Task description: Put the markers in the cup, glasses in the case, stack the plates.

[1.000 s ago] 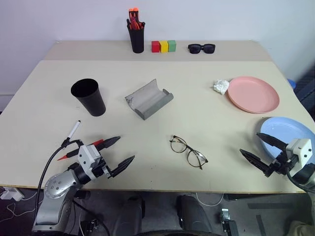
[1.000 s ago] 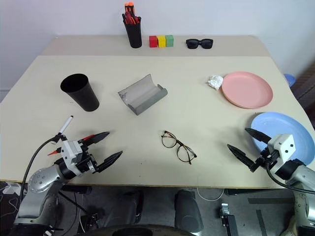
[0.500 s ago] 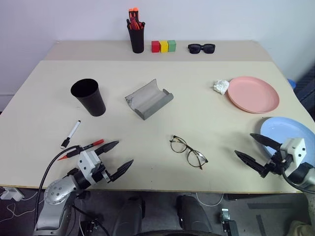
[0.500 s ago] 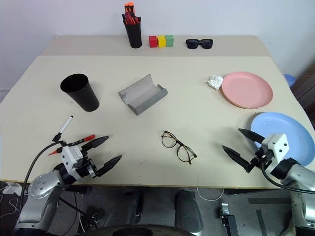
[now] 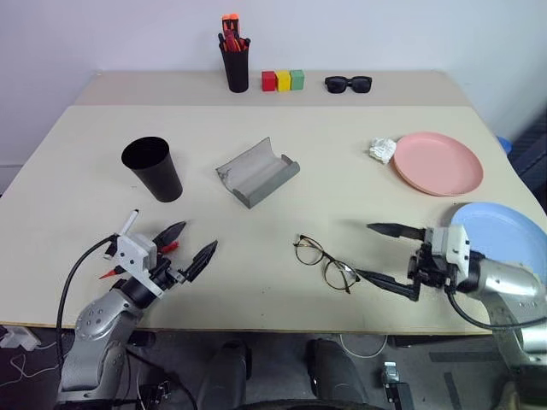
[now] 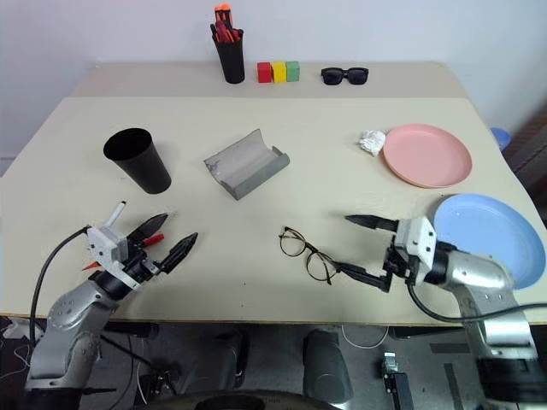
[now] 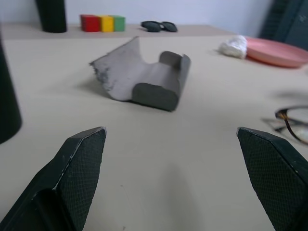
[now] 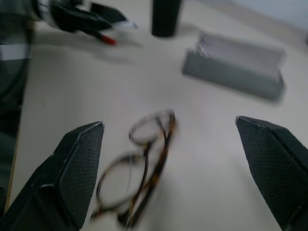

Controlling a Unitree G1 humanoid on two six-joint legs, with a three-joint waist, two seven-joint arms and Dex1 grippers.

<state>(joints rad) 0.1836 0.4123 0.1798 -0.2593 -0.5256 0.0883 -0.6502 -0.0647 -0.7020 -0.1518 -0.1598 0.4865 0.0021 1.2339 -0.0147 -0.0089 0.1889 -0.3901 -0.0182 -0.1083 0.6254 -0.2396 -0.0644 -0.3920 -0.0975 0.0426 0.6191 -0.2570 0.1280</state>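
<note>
The glasses lie folded near the table's front middle. My right gripper is open, pointing left, with its fingertips just right of the frame and apart from it. The grey case lies open behind them, and the black cup stands to its left. My open left gripper hovers at the front left over the markers. The white marker pokes out behind it, and the red-capped marker shows between its fingers. On the right are the pink plate and the blue plate, apart.
At the table's back stand a tall black pen holder with orange pens, three coloured blocks and black sunglasses. A crumpled white wad lies beside the pink plate. The blue plate reaches the table's right front edge.
My right gripper has swung left from beside the blue plate to just right of the glasses. My left gripper has shifted slightly and turned over the markers. Both stay open.
</note>
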